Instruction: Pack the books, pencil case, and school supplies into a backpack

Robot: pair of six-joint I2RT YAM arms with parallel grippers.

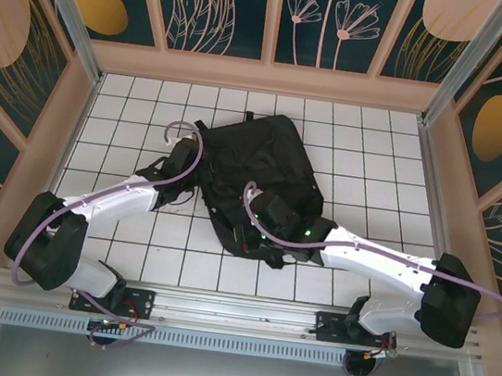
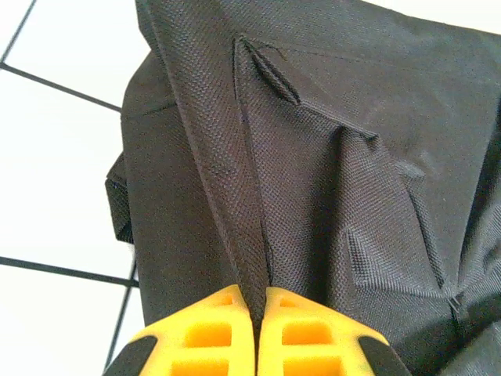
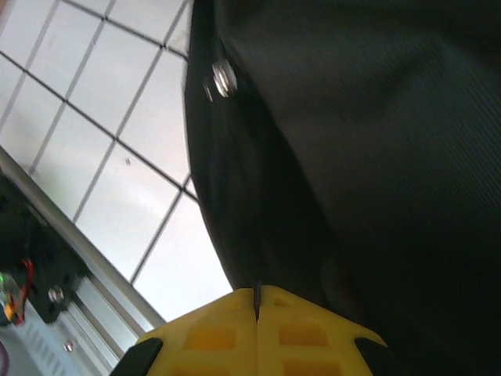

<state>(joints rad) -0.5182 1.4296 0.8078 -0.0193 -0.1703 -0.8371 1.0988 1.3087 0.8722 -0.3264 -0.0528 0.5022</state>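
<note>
The black backpack [image 1: 260, 157] is lying slumped in the middle of the white tiled table [image 1: 377, 159], with the left gripper [image 2: 257, 304] pinching a ridge of fabric on its left side between closed yellow fingers and the right gripper [image 3: 257, 296] clamping tight on its near edge.

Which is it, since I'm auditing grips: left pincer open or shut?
Shut on the backpack: the left pincer's yellow fingers meet, with a fold of black fabric pinched between them.
</note>
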